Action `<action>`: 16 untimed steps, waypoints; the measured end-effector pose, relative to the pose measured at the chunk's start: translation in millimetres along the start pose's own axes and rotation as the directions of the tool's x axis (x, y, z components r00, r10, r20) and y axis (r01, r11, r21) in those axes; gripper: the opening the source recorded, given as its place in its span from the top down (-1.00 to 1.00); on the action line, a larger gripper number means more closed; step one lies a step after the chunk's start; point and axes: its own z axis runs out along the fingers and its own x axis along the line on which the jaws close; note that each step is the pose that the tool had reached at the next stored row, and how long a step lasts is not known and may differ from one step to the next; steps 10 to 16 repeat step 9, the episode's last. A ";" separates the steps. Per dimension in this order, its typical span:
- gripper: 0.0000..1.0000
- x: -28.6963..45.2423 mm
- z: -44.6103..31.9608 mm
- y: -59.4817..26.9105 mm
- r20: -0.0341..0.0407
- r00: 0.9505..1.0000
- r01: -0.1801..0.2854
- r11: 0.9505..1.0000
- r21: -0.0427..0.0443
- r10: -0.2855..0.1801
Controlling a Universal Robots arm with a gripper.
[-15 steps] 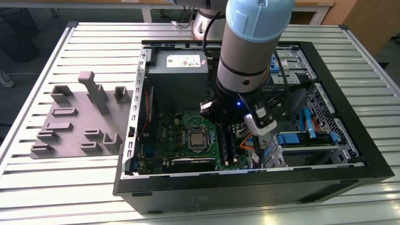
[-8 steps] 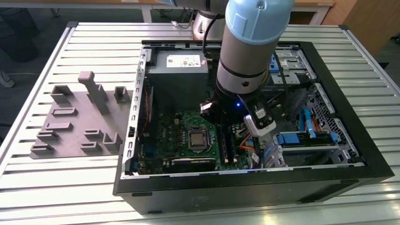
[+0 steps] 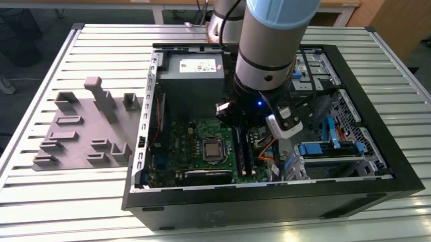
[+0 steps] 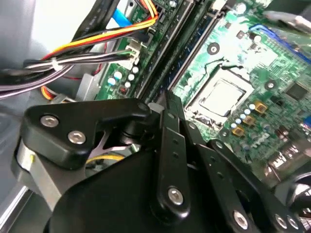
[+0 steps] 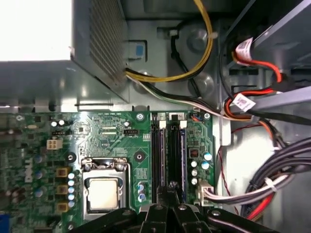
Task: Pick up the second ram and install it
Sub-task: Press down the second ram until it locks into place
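Nearest: the black side wall of an open computer case (image 3: pixel 269 204), lying on a slatted metal table (image 3: pixel 60 201). Just inside, a green motherboard (image 3: pixel 192 146) flat on the case floor, with a square processor socket (image 3: pixel 214 149) near its middle, also seen in both wrist views (image 5: pixel 103 192) (image 4: pixel 219 99). Immediately to the exterior view's right of the socket, long black memory slots (image 5: pixel 167 150) running near to far.

Directly above those slots, the gripper (image 5: pixel 172 188), hanging from the arm (image 3: pixel 269 55) that reaches down into the case. The pincer is fully shut. Cannot tell whether it has hold of anything. Cannot tell either where the second ram is.

To the exterior view's right, bundled cables (image 5: pixel 277 184) and a drive bay with blue parts (image 3: pixel 330 148). To the exterior view's left, outside the case, a grey holder plate (image 3: pixel 74 151) with upright blocks, well apart from the gripper.

Farther back inside the case, a grey power supply box (image 3: pixel 192 75) against the far wall, with yellow and black wires (image 5: pixel 194 63) leaving it towards the board.
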 end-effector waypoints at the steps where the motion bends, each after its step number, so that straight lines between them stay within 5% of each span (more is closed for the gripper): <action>1: 0.79 0.1 -1.6 0.1 0.000 1.000 0.000 1.000 0.000 0.000; 16: 0.79 0.1 -2.4 0.1 0.000 1.000 0.000 1.000 0.000 0.000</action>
